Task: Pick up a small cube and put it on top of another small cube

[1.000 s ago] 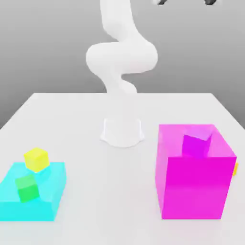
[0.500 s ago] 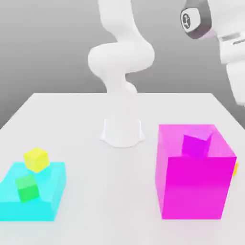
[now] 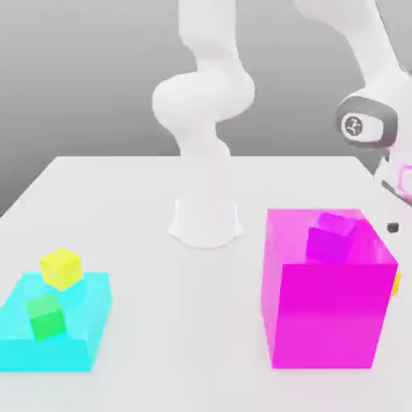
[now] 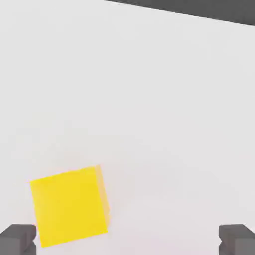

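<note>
The small orange-yellow cube (image 3: 397, 283) peeks out as a sliver behind the big magenta block (image 3: 326, 310), at the exterior view's right edge. In the hand view the same cube (image 4: 69, 206) lies on the white table, close to one fingertip (image 4: 17, 239). My gripper (image 4: 127, 241) is open, its fingertips spread wide with nothing between them. It hangs above the orange-yellow cube, near the right edge of the exterior view (image 3: 394, 228). The small yellow cube (image 3: 61, 268) sits at the back edge of the cyan block (image 3: 76, 330), far to the exterior view's left.
A small green cube (image 3: 45, 315) rests on the cyan block. A small magenta cube (image 3: 330, 241) sits on top of the big magenta block. The arm's white base (image 3: 206, 219) stands at the table's middle back.
The arm has swung down on the exterior view's right. The hand has dropped from above the picture to just behind the big magenta block. No cube has moved.
</note>
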You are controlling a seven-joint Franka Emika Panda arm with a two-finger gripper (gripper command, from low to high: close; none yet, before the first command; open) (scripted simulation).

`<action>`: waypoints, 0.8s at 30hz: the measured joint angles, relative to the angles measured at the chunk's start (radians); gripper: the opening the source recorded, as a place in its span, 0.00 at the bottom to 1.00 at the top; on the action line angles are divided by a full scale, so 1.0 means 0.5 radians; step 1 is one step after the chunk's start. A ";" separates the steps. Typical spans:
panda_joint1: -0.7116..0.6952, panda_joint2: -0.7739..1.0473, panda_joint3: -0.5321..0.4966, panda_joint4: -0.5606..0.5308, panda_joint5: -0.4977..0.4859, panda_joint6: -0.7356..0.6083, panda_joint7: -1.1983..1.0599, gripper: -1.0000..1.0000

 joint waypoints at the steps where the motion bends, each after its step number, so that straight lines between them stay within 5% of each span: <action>1: 0.026 0.035 -0.004 -0.018 -0.082 0.024 0.015 0.50; 9: 0.153 0.449 -0.146 0.032 -0.340 0.356 0.146 0.50; 10: 0.166 0.503 -0.160 0.040 -0.347 0.399 0.153 0.00; 17: 0.168 0.515 -0.163 0.042 -0.354 0.405 0.159 0.00; 24: 0.104 0.164 -0.070 -0.023 -0.227 0.122 0.062 0.00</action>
